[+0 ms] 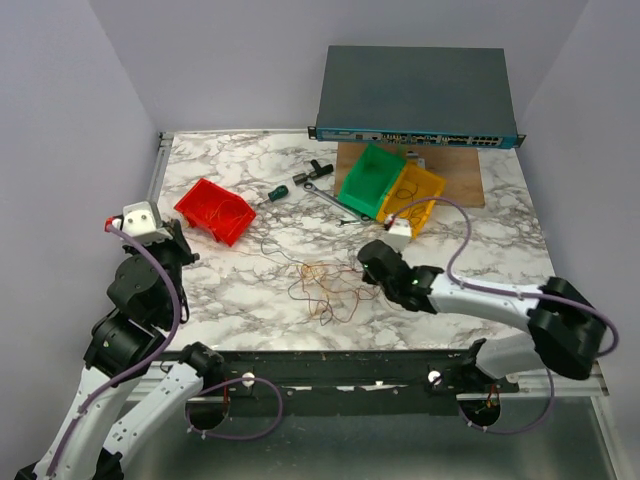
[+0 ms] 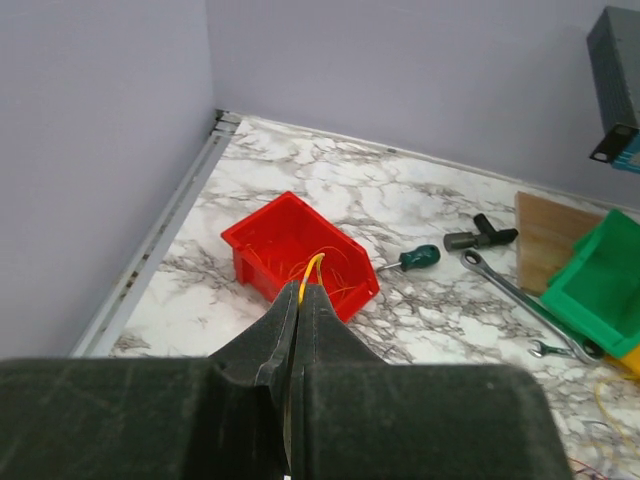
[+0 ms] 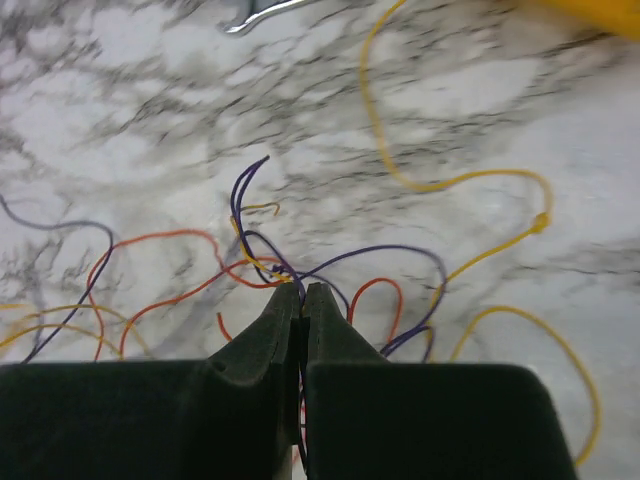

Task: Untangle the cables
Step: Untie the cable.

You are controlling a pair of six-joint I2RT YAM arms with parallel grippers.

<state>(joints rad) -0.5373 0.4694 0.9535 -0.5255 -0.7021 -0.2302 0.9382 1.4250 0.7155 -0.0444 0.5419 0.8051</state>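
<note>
Marble-patterned table [image 1: 235, 300], with both arms mounted at its near edge. The left gripper [image 2: 303, 292], raised at the near left, has its fingers pressed together on one yellow cable [image 2: 312, 266] that arches up from the tips. The right gripper [image 3: 302, 291] is low over the table's middle with its fingers closed in the cables [image 1: 325, 288], a loose tangle of orange, yellow, red and purple strands lying flat. It appears to nip purple and red strands, though blur leaves this uncertain. Farther back, a red bin [image 1: 212, 212] at the left holds a few thin strands. Then come a screwdriver [image 1: 278, 192], a wrench [image 1: 326, 198], and a green bin [image 1: 372, 180] touching a yellow bin [image 1: 420, 196]. A network switch [image 1: 415, 95] stands at the far wall.
</note>
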